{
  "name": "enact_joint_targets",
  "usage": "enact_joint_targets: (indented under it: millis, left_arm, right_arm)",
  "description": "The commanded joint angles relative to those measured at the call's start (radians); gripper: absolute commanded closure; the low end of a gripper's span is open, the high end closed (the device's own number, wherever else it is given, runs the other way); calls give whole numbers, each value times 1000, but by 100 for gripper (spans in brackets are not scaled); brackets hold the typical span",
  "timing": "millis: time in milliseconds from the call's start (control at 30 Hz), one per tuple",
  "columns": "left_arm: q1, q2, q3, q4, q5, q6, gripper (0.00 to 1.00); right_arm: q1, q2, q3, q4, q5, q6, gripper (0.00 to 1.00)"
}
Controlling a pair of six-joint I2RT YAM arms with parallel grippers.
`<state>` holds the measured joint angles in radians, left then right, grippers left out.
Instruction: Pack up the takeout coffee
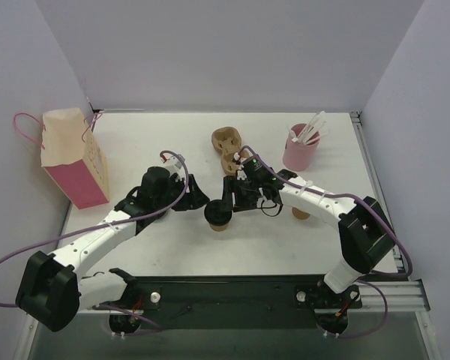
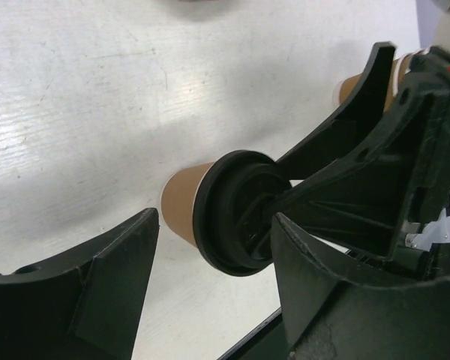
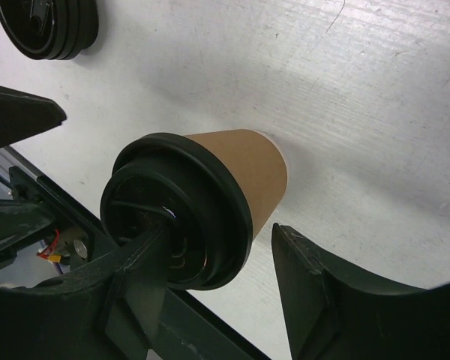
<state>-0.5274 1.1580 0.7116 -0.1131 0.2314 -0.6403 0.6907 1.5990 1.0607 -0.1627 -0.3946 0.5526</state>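
Note:
A kraft-brown takeout coffee cup [image 1: 219,222] with a black lid [image 3: 172,217] stands on the white table between both arms. My right gripper [image 1: 226,196] is open over it. One finger [image 3: 127,285] lies across the lid's top, and the other finger [image 3: 322,292] is apart beside the cup wall [image 3: 244,169]. My left gripper [image 2: 216,219] is open too, and the lidded cup [image 2: 181,201] sits just ahead of its fingertips, untouched. A second brown cup [image 1: 301,214] stands partly hidden under the right arm, and this second cup [image 2: 352,84] also shows behind the right gripper's fingers in the left wrist view.
A paper bag [image 1: 73,157] with pink sides and cord handles stands at the far left. The brown moulded-pulp tray [image 1: 227,141] lies behind the grippers. A pink cup with white sticks [image 1: 301,151] stands at the back right. A stack of black lids [image 3: 49,26] lies near the left gripper.

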Motion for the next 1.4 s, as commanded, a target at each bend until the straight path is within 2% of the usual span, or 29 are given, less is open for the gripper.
enact_joint_targets:
  millis: [0,33,367,733,1033,1367]
  left_arm:
    - [9,25,-40,30,8,19,31]
    - [9,32,-47,41,12,13,35]
    - [9,46,-120,130,29,-27,42]
    - [17,-52,-87,9,-46,-10,42]
    - [17,-9,-130,88,0,-39,44]
    - [18,51,-152,142,-19,-41,44]
  right_arm:
    - [1,24,28,18,-16,-14,48]
    - [3,27,27,19,-18,-13,48]
    - [1,29,10,20,-16,-19,52]
    - [0,18,12,14,-23,-22,52]
    - [1,15,10,14,-27,-22,52]
    - [3,19,7,20,-35,-23,52]
